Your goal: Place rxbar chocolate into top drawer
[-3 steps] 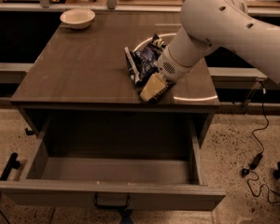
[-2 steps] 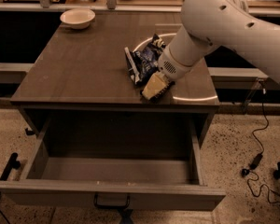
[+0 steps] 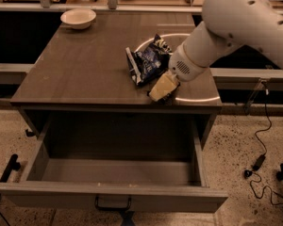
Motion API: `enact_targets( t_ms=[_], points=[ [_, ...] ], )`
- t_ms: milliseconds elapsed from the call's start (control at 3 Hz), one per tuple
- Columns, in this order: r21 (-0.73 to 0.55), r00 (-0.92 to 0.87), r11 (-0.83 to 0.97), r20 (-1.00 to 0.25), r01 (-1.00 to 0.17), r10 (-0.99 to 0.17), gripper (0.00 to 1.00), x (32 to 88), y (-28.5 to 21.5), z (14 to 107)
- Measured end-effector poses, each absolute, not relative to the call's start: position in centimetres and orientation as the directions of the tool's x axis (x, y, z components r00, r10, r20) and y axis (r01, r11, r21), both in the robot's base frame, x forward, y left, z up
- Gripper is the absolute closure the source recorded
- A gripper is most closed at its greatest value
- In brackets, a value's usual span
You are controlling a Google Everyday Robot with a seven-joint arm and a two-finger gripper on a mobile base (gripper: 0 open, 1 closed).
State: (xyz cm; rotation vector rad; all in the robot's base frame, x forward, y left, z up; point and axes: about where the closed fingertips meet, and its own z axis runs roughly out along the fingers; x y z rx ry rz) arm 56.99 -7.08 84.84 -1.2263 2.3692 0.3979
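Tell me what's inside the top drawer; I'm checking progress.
Just bare floor in the top drawer; the strip behind its front panel is hidden. The gripper is beside the chip bag.

Dim warm light; tool point(image 3: 161, 89) beside tabletop glare point(image 3: 198, 99).

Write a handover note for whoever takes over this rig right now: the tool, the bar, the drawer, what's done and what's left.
Tool: low at the front right of the table, beside the chip bag; whether it holds anything cannot be told.
Rxbar chocolate: not plainly visible, possibly under the tool.
Top drawer: pulled open, no bar inside.
Done: drawer open, arm at the pick spot.
Left: secure the bar, carry it over the drawer, release it.
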Motion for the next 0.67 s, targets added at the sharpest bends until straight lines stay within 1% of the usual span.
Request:
enact_targets(
  t_ms=[333,667],
  points=[
    [0.092,-0.483,0.528,-0.557,-0.844,-0.675,1.0,54.9,-7.5,86.4],
    [0.062,-0.424,0.478,-0.568,-0.876,-0.705,1.0,52.4,-6.7,87.4]
  ],
)
